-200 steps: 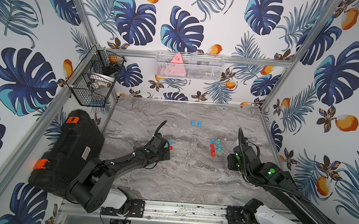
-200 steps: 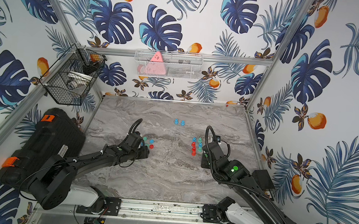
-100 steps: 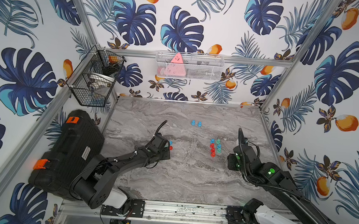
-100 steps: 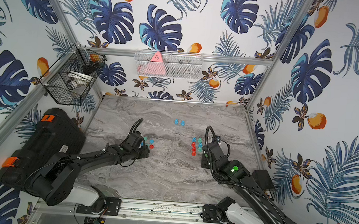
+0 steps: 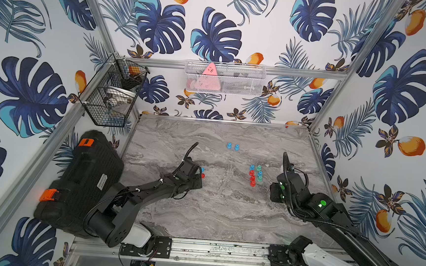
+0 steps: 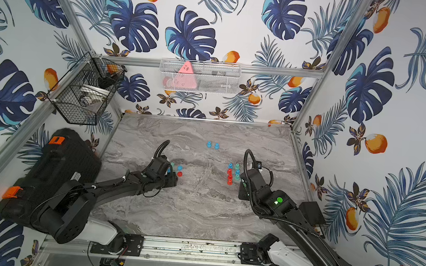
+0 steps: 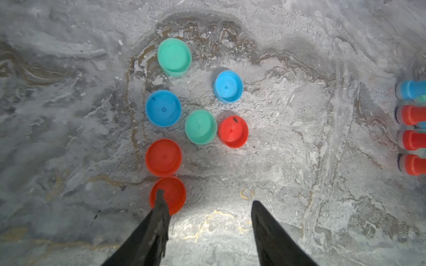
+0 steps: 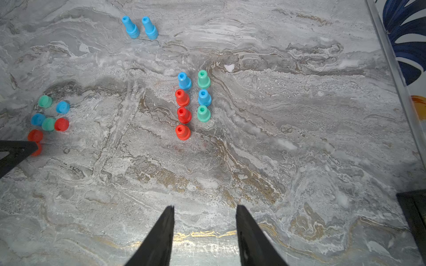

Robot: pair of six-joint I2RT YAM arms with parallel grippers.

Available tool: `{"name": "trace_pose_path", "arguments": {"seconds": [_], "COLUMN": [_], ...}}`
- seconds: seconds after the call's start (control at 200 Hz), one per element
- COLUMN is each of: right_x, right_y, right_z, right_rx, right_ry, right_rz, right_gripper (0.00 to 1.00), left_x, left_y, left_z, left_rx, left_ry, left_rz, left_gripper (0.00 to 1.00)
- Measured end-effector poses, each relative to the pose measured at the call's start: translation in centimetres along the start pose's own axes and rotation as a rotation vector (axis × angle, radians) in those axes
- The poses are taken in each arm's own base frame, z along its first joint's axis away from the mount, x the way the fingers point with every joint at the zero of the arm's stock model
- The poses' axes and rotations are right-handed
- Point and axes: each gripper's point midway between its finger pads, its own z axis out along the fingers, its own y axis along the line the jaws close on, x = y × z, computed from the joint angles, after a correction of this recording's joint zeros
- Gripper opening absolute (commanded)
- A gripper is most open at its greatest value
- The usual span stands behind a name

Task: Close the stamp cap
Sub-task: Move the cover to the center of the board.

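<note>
Far left, a black case (image 5: 80, 178) sits off the edge of the counter (image 5: 227, 211). Next over, the left pincer (image 7: 207, 200) is down low by the loose caps (image 7: 200, 126), spread open with nothing between its tips. One fingertip (image 7: 160, 202) overlaps the nearest red cap (image 7: 176, 192); can't tell if it actually touches. That's seven caps, all lying flat in a small cluster. Further right the stamps (image 8: 184, 115) stand upright in two rows, with two blue stamps (image 8: 130, 27) well apart toward the back. The right pincer (image 8: 205, 207) hangs open and empty over bare counter near the rows.
</note>
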Motion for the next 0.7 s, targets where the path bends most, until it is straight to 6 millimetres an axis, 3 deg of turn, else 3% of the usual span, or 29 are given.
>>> {"name": "trace_pose_path", "arguments": {"seconds": [0.701], "right_x": [-0.05], "right_y": [0.04], "right_z": [-0.11], "right_rx": [-0.002], "right_ry": [-0.006], "right_rz": [-0.003], "right_gripper": [0.47], "left_x": [-0.08], "left_y": [0.33], "left_z": [0.39], "left_rx": [-0.012], "left_ry": [-0.001], "left_rz": [-0.005], "left_gripper": [0.62]}}
